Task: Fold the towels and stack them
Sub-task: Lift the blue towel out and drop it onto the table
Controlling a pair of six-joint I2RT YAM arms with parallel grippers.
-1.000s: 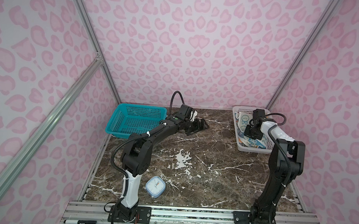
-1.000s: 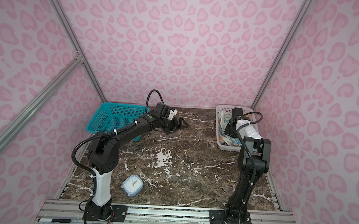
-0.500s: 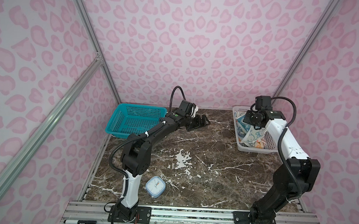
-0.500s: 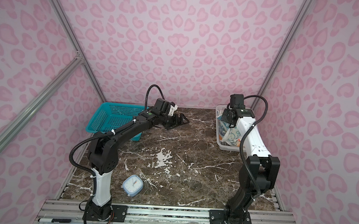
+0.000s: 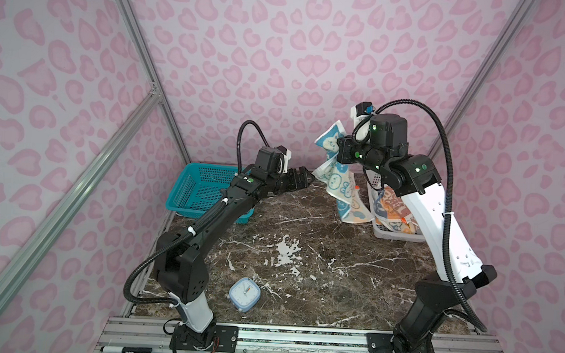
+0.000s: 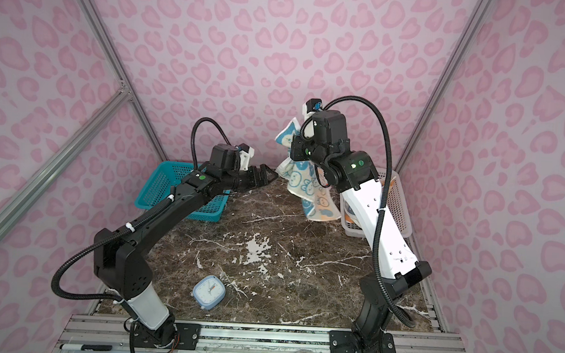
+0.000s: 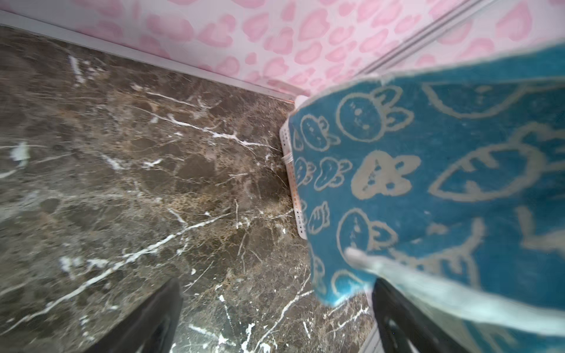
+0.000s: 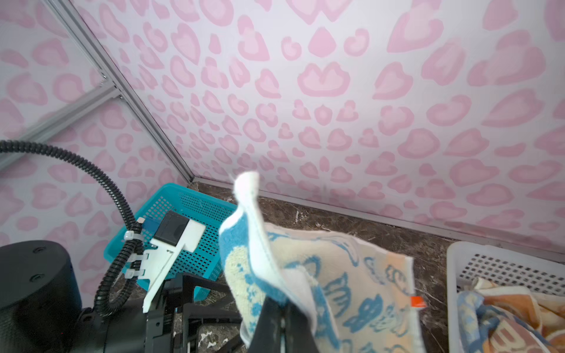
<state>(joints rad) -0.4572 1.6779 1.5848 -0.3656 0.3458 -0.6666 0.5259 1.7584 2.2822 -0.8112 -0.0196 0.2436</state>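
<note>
One blue rabbit towel is out of the white basket now. A second ago the right gripper was down inside it; now it is raised and clamped on an upper corner, and the cloth hangs above the marble tabletop. The left gripper is spread wide and empty, just beside the hanging edge. The remaining towels are bunched in the basket, so folding hasn't started. A teal basket sits back left and a small clock in front, with pink-print walls around.
</note>
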